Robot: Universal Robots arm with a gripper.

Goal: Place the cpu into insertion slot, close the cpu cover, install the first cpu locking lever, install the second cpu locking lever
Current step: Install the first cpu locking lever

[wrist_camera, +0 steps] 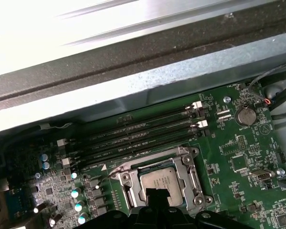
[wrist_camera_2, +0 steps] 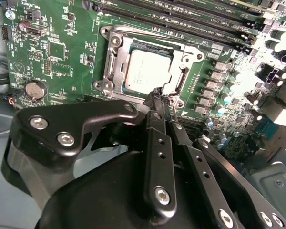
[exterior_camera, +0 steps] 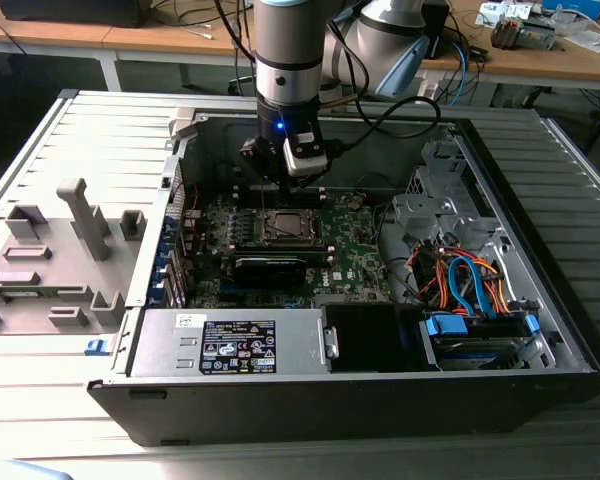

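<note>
The cpu (wrist_camera_2: 147,71) lies flat in the insertion slot (wrist_camera_2: 177,86) on the green motherboard, its silver top showing. The silver cpu cover (wrist_camera_2: 115,62) lies down around it, framing the chip. In the first wrist view the cpu (wrist_camera: 158,180) and cover (wrist_camera: 190,174) show the same, and a thin wire locking lever (wrist_camera: 115,170) slants out past one side of the socket. My gripper (wrist_camera_2: 163,94) hangs just over a socket corner with its black fingers (wrist_camera_2: 155,119) closed together; they pinch nothing. In the exterior view the gripper (exterior_camera: 272,185) hovers above the socket (exterior_camera: 285,226).
Long black memory slots (wrist_camera: 143,131) run beside the socket. A coin battery (wrist_camera_2: 34,89) sits on the board. A black graphics card (exterior_camera: 270,268), a power supply (exterior_camera: 230,345) and coloured cables (exterior_camera: 470,280) crowd the open case. A grey fixture (exterior_camera: 80,215) stands outside it.
</note>
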